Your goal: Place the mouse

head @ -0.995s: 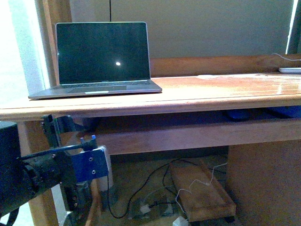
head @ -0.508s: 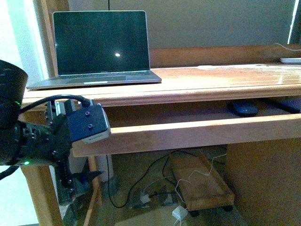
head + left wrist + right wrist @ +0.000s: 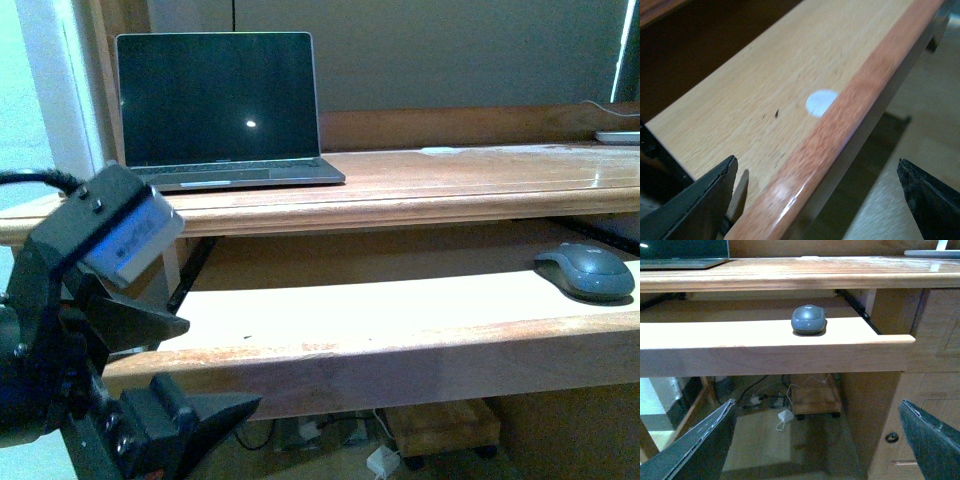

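The dark grey mouse point(image 3: 585, 272) lies on the pulled-out wooden keyboard tray point(image 3: 400, 310), at its right end, under the desk top. It also shows in the right wrist view point(image 3: 808, 319), near the tray's front rail point(image 3: 765, 347). My left gripper point(image 3: 190, 368) is open at the tray's left end. In the left wrist view it point(image 3: 816, 167) straddles the tray's front edge point(image 3: 840, 125), with nothing held. My right gripper point(image 3: 817, 404) is open and empty, in front of and below the tray, well short of the mouse. It is out of the front view.
An open laptop point(image 3: 220, 110) with a dark screen stands on the desk top point(image 3: 470, 180) at the left. A white object point(image 3: 620, 137) lies at the far right of the desk. Cables and a wooden wheeled board point(image 3: 812, 397) lie on the floor. A cabinet side point(image 3: 890, 405) stands at the right.
The keyboard tray has slid out from under the desk, bringing the mouse into the open. My left arm has moved out with the tray's front edge.
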Tool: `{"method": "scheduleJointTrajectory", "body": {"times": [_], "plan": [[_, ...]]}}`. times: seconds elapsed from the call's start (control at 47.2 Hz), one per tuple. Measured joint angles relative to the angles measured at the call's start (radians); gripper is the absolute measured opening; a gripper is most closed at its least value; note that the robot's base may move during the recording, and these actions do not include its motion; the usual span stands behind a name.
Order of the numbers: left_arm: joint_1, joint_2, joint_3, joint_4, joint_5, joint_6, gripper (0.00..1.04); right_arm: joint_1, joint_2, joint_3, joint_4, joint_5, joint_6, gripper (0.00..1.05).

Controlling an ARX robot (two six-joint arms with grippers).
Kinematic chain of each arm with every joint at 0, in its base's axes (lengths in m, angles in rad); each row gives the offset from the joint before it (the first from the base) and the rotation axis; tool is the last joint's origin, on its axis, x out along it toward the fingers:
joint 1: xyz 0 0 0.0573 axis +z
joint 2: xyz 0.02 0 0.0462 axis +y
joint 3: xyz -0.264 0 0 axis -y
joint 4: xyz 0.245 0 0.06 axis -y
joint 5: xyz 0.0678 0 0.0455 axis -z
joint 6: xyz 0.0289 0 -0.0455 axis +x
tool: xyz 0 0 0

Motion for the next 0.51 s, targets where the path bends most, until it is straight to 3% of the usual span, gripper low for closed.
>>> {"method": "scheduleJointTrajectory", "body": {"times": [0.127,0.148,0.169,0.212,0.318,0.381,0.508], "plan": [[-0.024,-0.18,-0.043,0.069,-0.039,-0.344,0.97,0.0,0.0,0.0,0.0,0.001,0.0,0.97],[-0.035,-0.206,-0.057,0.103,-0.109,-0.363,0.95,0.0,0.0,0.0,0.0,0.001,0.0,0.97],[-0.054,-0.246,-0.092,0.181,-0.271,-0.382,0.9,0.0,0.0,0.0,0.0,0.001,0.0,0.97],[-0.063,-0.292,-0.14,0.27,-0.455,-0.395,0.83,0.0,0.0,0.0,0.0,-0.001,0.0,0.97],[-0.046,-0.369,-0.24,0.35,-0.738,-0.413,0.67,0.0,0.0,0.0,0.0,0.0,0.0,0.97],[-0.015,-0.399,-0.3,0.357,-0.774,-0.423,0.56,0.0,0.0,0.0,0.0,0.0,0.0,0.97],[0.02,-0.459,-0.388,0.359,-0.741,-0.428,0.37,0.0,0.0,0.0,0.0,0.0,0.0,0.97]]}}
